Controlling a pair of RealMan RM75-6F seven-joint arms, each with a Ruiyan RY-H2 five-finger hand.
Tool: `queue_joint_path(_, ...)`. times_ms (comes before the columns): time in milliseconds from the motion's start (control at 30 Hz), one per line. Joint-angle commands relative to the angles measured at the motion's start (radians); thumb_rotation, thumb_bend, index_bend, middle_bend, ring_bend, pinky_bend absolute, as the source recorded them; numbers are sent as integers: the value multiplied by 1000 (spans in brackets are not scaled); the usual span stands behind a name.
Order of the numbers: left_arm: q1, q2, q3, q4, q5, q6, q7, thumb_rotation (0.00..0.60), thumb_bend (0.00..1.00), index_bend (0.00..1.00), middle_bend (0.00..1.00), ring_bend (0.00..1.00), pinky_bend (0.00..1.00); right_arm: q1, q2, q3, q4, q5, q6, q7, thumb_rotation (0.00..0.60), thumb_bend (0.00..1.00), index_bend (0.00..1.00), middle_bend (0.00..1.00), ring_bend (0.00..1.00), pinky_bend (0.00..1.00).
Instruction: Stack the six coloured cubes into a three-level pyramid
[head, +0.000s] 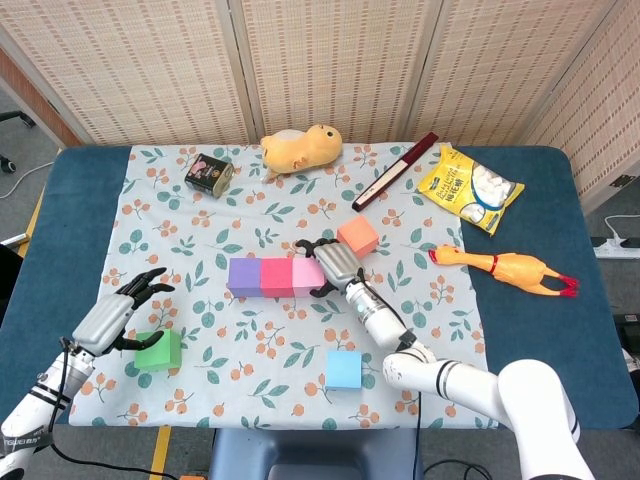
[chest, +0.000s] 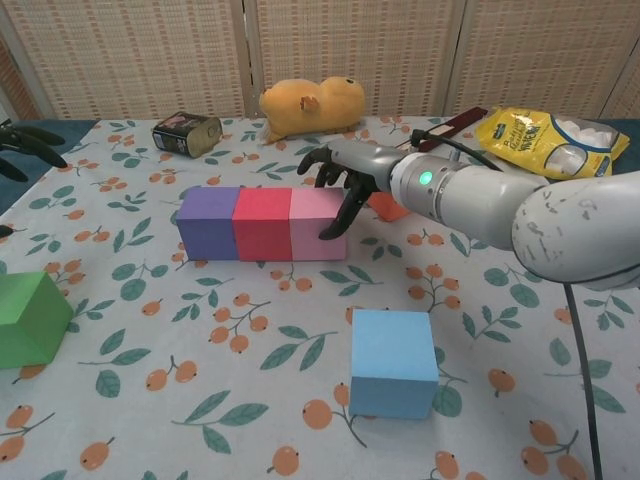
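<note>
Pink cube (chest: 318, 223) touching robot hand (chest: 338, 175)

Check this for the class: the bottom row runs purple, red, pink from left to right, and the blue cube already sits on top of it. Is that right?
Not quite. The row order purple cube, red cube, pink cube is right, but the blue cube rests on the tablecloth in front of the row, not on top. The chest view shows this.
</note>
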Motion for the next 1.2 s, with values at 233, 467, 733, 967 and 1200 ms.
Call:
queue_joint_path(233, -2, 0, 0, 0, 1, -2, -2, 600, 310, 205, 6, 45, 183, 2, -6, -1, 5, -7, 1, 6, 600, 57, 167, 310, 189, 209)
queue_joint_path(467, -2, -4, 3, 8, 1, -2, -11, 600, 311, 205, 5, 45, 183, 6, -15, -1, 16, -9, -4, 8, 600, 57, 168, 314, 189, 209)
queue_joint_path(733, -1, -7, 5, 15, 3, -2, -19, 600, 312, 203, 4, 45, 183, 9, -21, -2, 20, -9, -7, 6, 600, 57, 178, 336, 201, 209)
queue_joint_path(967, 0, -8, 6, 18, 4, 0, -24, 600, 311, 201, 3, 43, 183, 9, -24, -3, 23, -8, -5, 1, 600, 59, 186, 347, 205, 209)
queue_joint_path(1200, -3, -9, 7, 18, 6, -2, -29, 600, 312, 200, 1, 42, 183, 9, -24, 0, 23, -8, -5, 3, 600, 59, 201, 347, 206, 209)
